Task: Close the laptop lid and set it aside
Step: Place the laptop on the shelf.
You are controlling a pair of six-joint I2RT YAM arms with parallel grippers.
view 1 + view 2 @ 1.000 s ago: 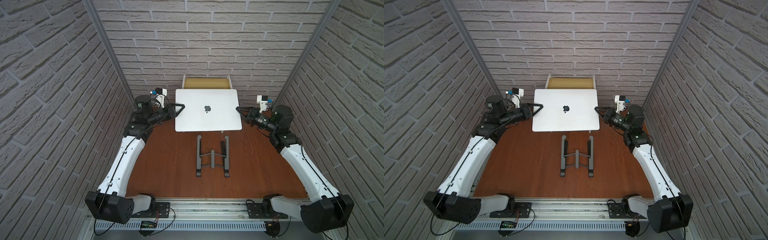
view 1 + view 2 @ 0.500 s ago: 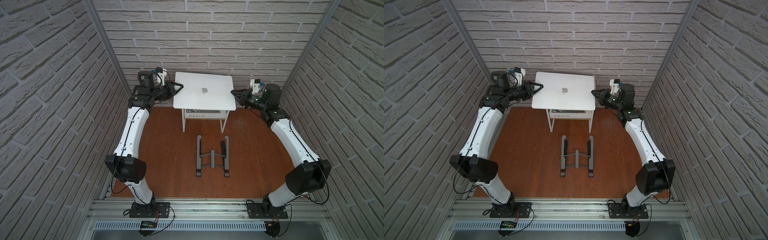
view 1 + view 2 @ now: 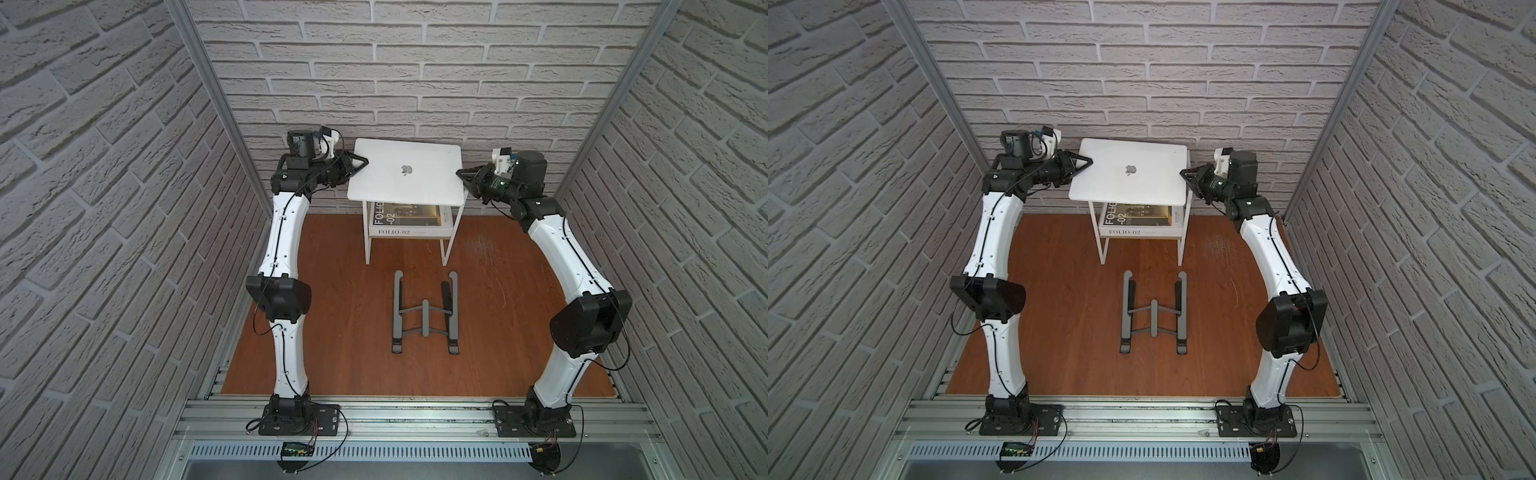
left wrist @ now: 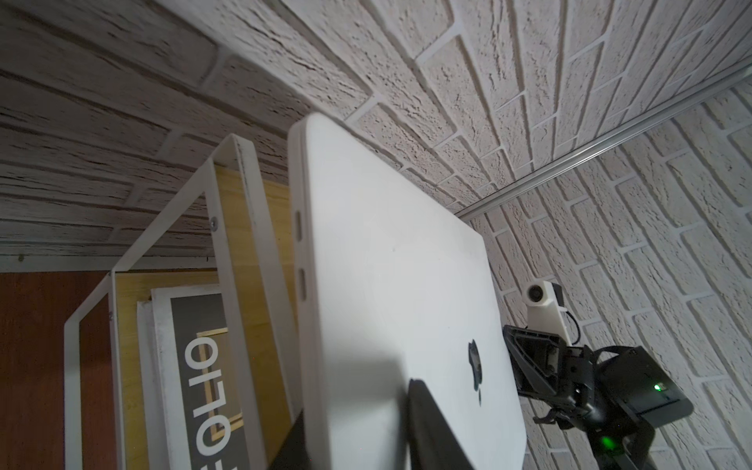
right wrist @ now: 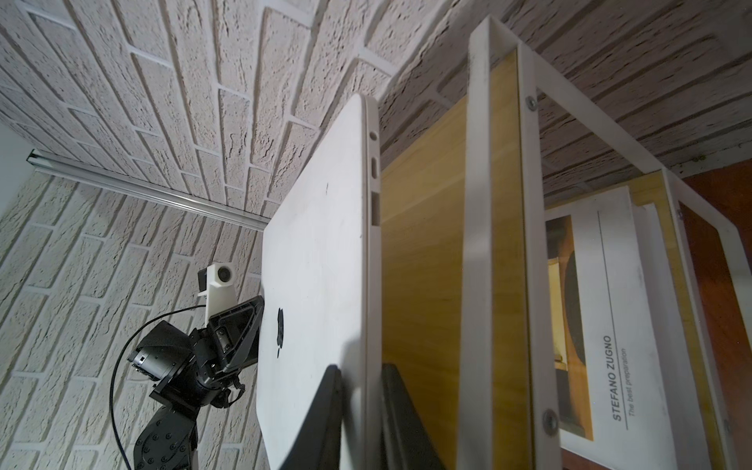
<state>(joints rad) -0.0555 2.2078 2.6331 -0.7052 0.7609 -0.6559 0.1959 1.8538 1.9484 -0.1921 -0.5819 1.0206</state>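
Note:
The laptop (image 3: 405, 183) is shut, its lid (image 3: 432, 166) facing up with the apple logo, flat over the yellow top of the white shelf (image 3: 451, 239) at the back wall. In both top views it hides that top (image 3: 1129, 183). My left gripper (image 3: 363, 162) is partly open around its left edge, one finger above and one below (image 4: 356, 398). On the opposite edge my right gripper (image 3: 459, 172) is shut, again one finger above and one below. Whether the laptop (image 5: 317, 244) touches the shelf top (image 5: 423, 244) I cannot tell.
A "FOLIO-02" book (image 3: 409, 226) lies on the shelf's lower level. The grey folding stand (image 3: 424, 311) sits on the brown table (image 3: 332, 332) in front of the shelf. Brick walls close in behind and on both sides.
Both arms have carried the closed laptop back from above the stand to over the shelf at the wall. Over the last half second it has moved a little further back.

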